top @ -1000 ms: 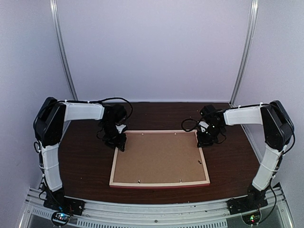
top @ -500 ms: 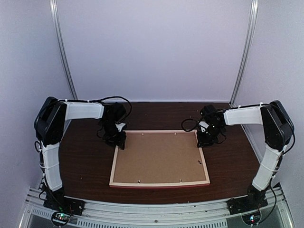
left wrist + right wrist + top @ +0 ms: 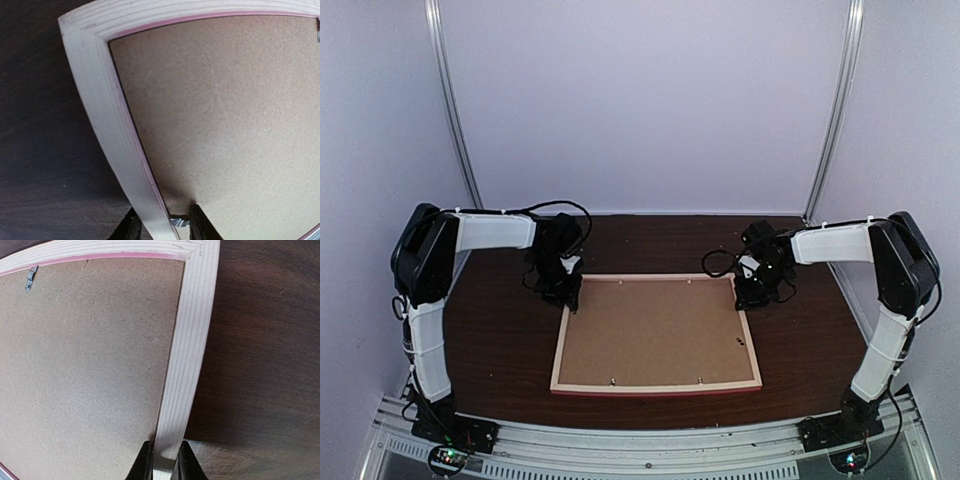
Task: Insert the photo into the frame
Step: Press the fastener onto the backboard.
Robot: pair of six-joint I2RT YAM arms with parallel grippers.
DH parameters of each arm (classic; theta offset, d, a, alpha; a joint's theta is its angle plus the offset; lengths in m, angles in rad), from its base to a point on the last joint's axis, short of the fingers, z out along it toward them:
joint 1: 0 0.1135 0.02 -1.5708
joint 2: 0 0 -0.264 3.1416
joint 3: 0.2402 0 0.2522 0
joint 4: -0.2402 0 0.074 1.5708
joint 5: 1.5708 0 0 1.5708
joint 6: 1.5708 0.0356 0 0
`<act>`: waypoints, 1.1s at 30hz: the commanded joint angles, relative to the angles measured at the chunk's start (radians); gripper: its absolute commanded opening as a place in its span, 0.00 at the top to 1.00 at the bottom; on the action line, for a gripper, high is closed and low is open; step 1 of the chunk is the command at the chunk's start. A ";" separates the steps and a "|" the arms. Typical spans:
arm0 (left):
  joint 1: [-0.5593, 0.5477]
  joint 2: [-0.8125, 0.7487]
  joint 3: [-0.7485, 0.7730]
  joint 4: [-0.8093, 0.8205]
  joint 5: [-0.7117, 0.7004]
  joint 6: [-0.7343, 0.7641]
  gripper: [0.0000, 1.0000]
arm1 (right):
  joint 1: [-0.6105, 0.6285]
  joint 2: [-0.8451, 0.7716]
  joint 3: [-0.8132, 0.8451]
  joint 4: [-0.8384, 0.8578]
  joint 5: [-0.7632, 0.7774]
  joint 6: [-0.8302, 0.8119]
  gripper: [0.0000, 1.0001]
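Observation:
The frame [image 3: 560, 352] lies back-up on the dark table, pale wood rails with a pink edge. A brown backing board [image 3: 655, 335] fills its opening, so the photo is hidden. My left gripper [image 3: 569, 294] is at the far left corner. Its jaws straddle the left rail [image 3: 110, 125]: the outer finger is against the wood, and the inner finger [image 3: 200, 225] stands a little off it over the board [image 3: 225, 110], with a small metal tab [image 3: 179, 221] between. My right gripper [image 3: 753, 294] is shut on the right rail [image 3: 187, 365], one finger on each side [image 3: 165, 462].
Small metal retaining tabs [image 3: 738, 342] sit along the frame's inner edge; one shows near the far rail [image 3: 31, 279]. Dark wood tabletop [image 3: 500, 340] surrounds the frame. White walls enclose the back and sides. The arm bases stand on the aluminium rail [image 3: 650, 440] at the near edge.
My left gripper has shifted slightly toward the far left corner of the frame and its jaws have narrowed around the rail. The right gripper and the frame have not moved.

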State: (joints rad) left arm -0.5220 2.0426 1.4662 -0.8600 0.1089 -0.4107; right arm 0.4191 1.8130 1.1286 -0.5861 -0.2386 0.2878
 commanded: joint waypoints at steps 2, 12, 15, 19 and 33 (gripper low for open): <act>0.009 0.034 -0.043 0.061 -0.022 -0.004 0.69 | 0.009 0.066 -0.059 -0.011 -0.018 -0.056 0.88; 0.008 0.015 -0.063 0.062 -0.010 -0.004 0.66 | 0.009 0.070 -0.058 -0.009 -0.020 -0.056 0.88; 0.008 0.012 -0.056 0.064 -0.006 -0.004 0.62 | 0.009 0.070 -0.058 -0.009 -0.020 -0.055 0.88; 0.008 -0.004 -0.050 0.069 0.002 -0.006 0.56 | 0.009 0.066 -0.057 -0.011 -0.018 -0.054 0.88; 0.008 -0.207 -0.250 0.180 0.025 -0.059 0.45 | 0.009 0.070 -0.045 -0.014 -0.022 -0.056 0.88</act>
State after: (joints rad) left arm -0.5114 1.8935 1.2655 -0.7250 0.1139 -0.4511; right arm 0.4187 1.8118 1.1267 -0.5831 -0.2398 0.2913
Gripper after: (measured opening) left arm 0.545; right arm 0.148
